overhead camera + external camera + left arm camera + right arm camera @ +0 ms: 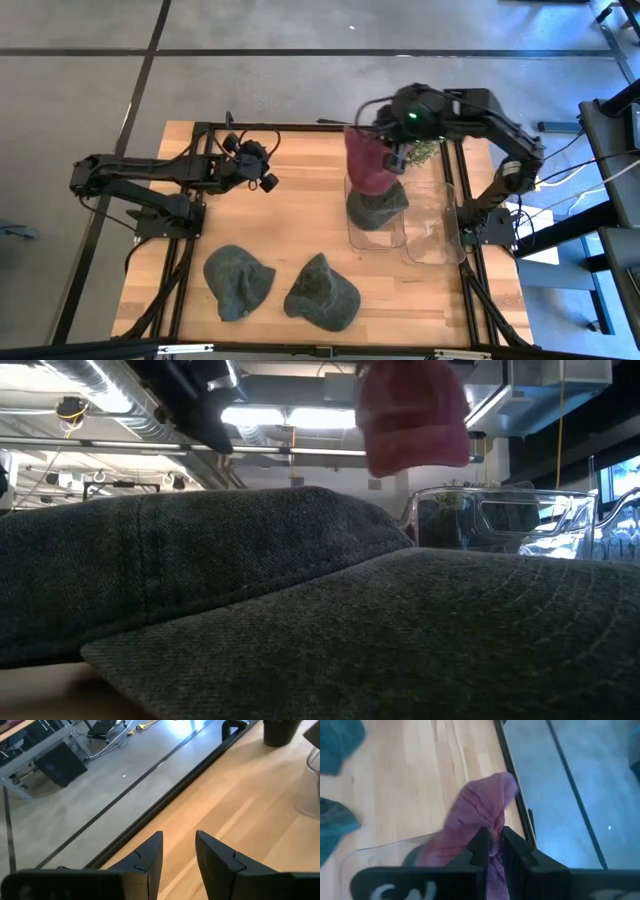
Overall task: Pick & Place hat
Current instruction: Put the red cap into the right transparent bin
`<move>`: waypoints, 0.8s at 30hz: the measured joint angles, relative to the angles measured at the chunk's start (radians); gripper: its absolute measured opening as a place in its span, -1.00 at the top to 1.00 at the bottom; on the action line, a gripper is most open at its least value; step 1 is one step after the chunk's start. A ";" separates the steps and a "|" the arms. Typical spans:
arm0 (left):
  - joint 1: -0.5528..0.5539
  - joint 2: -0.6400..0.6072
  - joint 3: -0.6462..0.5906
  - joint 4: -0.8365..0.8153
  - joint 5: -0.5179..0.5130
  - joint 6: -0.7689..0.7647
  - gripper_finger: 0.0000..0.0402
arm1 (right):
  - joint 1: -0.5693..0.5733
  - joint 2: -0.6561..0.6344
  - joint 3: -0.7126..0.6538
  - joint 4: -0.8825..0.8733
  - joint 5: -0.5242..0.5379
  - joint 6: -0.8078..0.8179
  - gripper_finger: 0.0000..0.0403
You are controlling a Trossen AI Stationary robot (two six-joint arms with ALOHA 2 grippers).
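A pink hat (pixel 368 160) hangs from my right gripper (pixel 397 158) above a clear bin (pixel 376 208) that holds a grey-green hat (pixel 376 206); the low view shows the pink hat (pixel 412 415) in the air. Two more grey-green hats (pixel 238 280) (pixel 322 292) lie flat on the near part of the table, and they fill the low view (pixel 300 620). My left gripper (pixel 266 172) hovers open over bare wood at the table's far left, touching nothing (pixel 177 852). My right gripper pinches a bunched fold of the pink hat's fabric (pixel 492 832) between its two fingers (pixel 481 847). The hat is lifted clear and hangs slack beside and below the fingers, over the clear bin.
A second clear bin (pixel 432 222) stands to the right of the first. A small dark pot with a green plant (pixel 424 150) sits near the far right of the table. Bare wood lies between my left gripper and the bins.
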State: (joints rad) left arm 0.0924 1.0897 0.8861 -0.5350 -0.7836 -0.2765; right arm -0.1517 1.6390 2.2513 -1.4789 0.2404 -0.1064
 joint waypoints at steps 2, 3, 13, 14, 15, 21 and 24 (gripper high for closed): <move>0.013 0.011 0.000 0.015 0.000 0.001 0.45 | 0.030 -0.038 0.000 -0.008 0.025 0.036 0.82; 0.020 0.016 0.000 0.024 0.000 0.001 0.45 | 0.042 -0.060 0.000 -0.015 0.027 0.057 0.82; 0.089 0.063 0.000 0.091 0.036 0.001 0.46 | 0.154 -0.248 -0.041 -0.089 0.021 0.238 0.82; 0.096 0.069 -0.001 0.093 0.049 0.001 0.46 | 0.164 -0.267 -0.060 -0.092 0.021 0.253 0.82; 0.101 0.077 -0.001 0.101 0.058 0.001 0.45 | 0.173 -0.285 -0.085 -0.093 0.018 0.265 0.82; 0.130 0.129 -0.001 0.126 0.116 0.008 0.45 | 0.214 -0.413 -0.322 -0.092 -0.009 0.392 0.82; 0.139 0.158 -0.001 0.152 0.142 0.009 0.45 | 0.224 -0.470 -0.444 -0.094 -0.066 0.444 0.82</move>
State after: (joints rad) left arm 0.2316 1.2476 0.8852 -0.3828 -0.6412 -0.2672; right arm 0.0718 1.1686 1.8075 -1.5726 0.1739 0.3376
